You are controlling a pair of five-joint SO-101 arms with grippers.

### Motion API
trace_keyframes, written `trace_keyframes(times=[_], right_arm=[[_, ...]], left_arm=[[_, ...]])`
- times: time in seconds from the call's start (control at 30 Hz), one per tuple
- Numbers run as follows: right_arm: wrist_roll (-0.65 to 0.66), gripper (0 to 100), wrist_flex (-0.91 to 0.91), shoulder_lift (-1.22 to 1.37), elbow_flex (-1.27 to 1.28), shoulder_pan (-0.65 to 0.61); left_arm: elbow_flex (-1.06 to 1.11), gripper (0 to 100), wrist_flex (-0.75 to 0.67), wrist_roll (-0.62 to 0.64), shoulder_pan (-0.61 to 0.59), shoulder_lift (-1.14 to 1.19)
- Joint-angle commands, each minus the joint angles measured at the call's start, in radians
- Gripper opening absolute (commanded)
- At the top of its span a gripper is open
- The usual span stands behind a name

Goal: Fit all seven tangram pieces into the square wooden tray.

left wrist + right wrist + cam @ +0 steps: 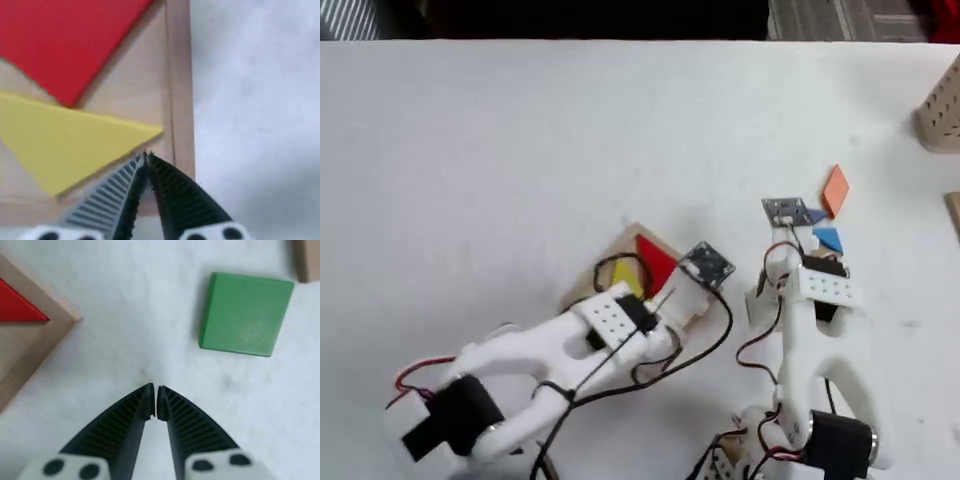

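Nearest me, the left gripper [148, 159] is clenched on nothing, its tips over the tray [177, 75] rim beside the yellow triangle [65, 145]. The red triangle [70, 40] lies just beyond. The right gripper [154, 392], also closed and empty, hangs near a green square [246, 314]. Farther off, to the right, a blue piece [828, 240] and an orange piece [836, 190] wait. Two are in the tray, and I'd judge most are left.

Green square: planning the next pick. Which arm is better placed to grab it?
Right. The right pincer, shut, hangs over table near the green square; the left pincer is over the tray, by its yellow triangle.
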Motion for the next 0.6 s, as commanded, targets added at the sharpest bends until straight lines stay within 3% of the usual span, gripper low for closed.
trace_keyframes(times=[0.0,0.43,0.57], right_arm=[[0.015,1.8,-0.008,-0.028,-0.003,-0.007],[0.015,1.8,-0.008,-0.030,-0.003,-0.007],[0.015,1.8,-0.008,-0.030,-0.003,-0.005]], left_arm=[[-0.049,2,-0.058,0.012,0.013,0.021],[-0.058,2,-0.301,0.012,0.005,0.019],[-0.074,2,-0.308,0.012,0.005,0.015]])
